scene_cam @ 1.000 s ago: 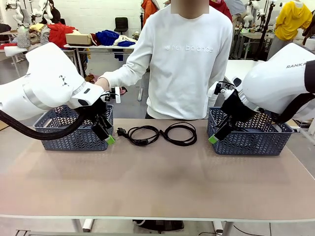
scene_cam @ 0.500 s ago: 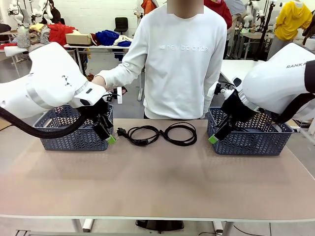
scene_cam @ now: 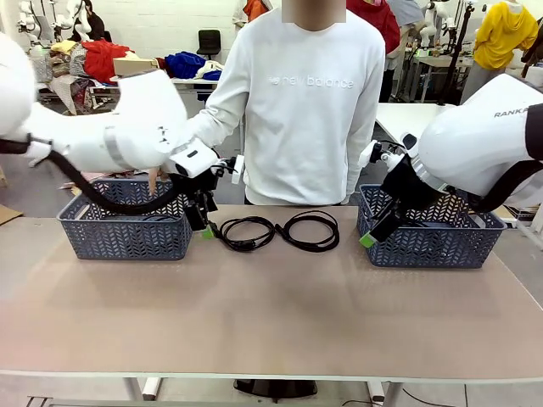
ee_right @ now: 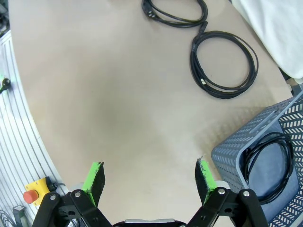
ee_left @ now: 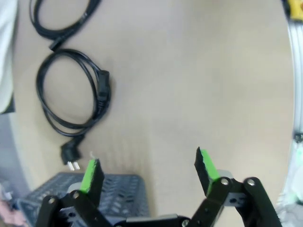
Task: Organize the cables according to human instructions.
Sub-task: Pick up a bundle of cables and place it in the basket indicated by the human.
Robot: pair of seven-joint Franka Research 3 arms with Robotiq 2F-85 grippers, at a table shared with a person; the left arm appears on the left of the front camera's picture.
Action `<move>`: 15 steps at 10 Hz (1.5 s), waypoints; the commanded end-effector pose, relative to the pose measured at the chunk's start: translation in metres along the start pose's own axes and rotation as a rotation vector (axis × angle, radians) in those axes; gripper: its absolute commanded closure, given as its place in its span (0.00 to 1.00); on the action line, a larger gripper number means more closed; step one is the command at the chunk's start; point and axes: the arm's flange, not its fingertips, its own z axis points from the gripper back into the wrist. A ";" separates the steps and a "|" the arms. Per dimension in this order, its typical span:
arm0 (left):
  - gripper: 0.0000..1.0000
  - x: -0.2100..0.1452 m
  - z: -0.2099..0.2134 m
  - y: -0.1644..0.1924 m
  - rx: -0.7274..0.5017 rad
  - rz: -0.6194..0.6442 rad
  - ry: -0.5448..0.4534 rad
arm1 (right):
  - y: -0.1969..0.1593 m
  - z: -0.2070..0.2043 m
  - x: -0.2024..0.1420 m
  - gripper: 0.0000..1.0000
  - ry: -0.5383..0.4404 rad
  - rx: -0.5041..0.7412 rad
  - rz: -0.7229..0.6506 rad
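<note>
The left gripper (scene_cam: 204, 227), fingers spread and empty, has swung off the left basket (scene_cam: 127, 238) to the coiled power cable (scene_cam: 246, 232) just beside it, probably its next pick, while the right gripper (scene_cam: 366, 240) is likewise spread.

I see two black cables flat on the bench (scene_cam: 271, 322), left coil (scene_cam: 246, 246), right coil (scene_cam: 311, 248), round loops just beside each other, third cable (ee_right: 251, 156) coiled inside right basket (ee_right: 227, 156)
</note>
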 end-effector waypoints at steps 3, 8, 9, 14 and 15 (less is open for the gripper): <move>0.00 0.011 -0.023 0.043 -0.063 -0.228 0.131 | 0.000 0.001 0.000 0.00 -0.002 -0.002 -0.003; 0.00 0.016 -0.034 0.045 -0.066 -0.221 0.128 | 0.000 0.001 0.000 0.00 -0.002 -0.002 -0.003; 0.00 0.016 -0.034 0.045 -0.066 -0.221 0.128 | 0.000 0.001 0.000 0.00 -0.002 -0.002 -0.003; 0.00 0.017 -0.046 0.050 -0.064 -0.260 0.120 | 0.000 0.001 0.000 0.00 -0.002 -0.002 -0.003; 0.00 0.018 -0.056 0.056 -0.067 -0.306 0.123 | 0.000 0.001 0.000 0.00 -0.002 -0.002 -0.003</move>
